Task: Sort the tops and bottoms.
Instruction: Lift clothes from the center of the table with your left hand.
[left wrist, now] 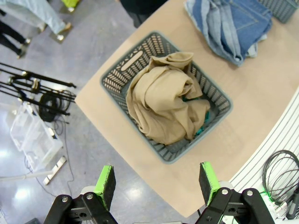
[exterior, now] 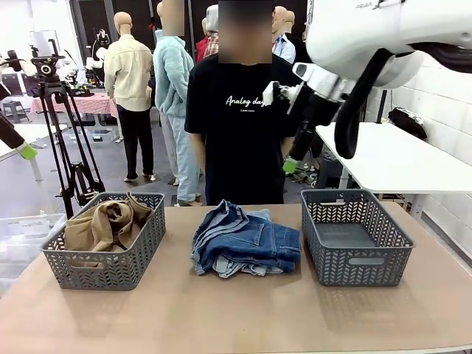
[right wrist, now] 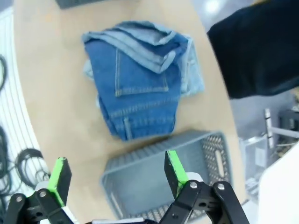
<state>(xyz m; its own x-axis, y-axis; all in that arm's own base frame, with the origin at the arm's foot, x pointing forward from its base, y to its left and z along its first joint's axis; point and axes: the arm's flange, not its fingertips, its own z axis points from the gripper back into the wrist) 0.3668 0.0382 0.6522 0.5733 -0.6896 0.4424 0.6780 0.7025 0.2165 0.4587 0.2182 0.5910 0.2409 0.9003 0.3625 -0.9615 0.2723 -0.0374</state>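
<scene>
Bottoms (exterior: 247,247), two, lie between two baskets (exterior: 358,259), two tops (left wrist: 163,102) filling one.

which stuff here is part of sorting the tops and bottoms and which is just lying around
Job:
tan khaki cloth shirt
teal-green cloth garment under it
dark blue denim garment
pale washed denim garment
grey plastic lattice baskets, left and right

Lying about:
black camera tripod
clear plastic box on the floor

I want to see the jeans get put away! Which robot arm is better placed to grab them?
Probably the right. The open right gripper points down at the jeans and the empty basket beside them. The left gripper points at the basket with the tan shirt.
</scene>
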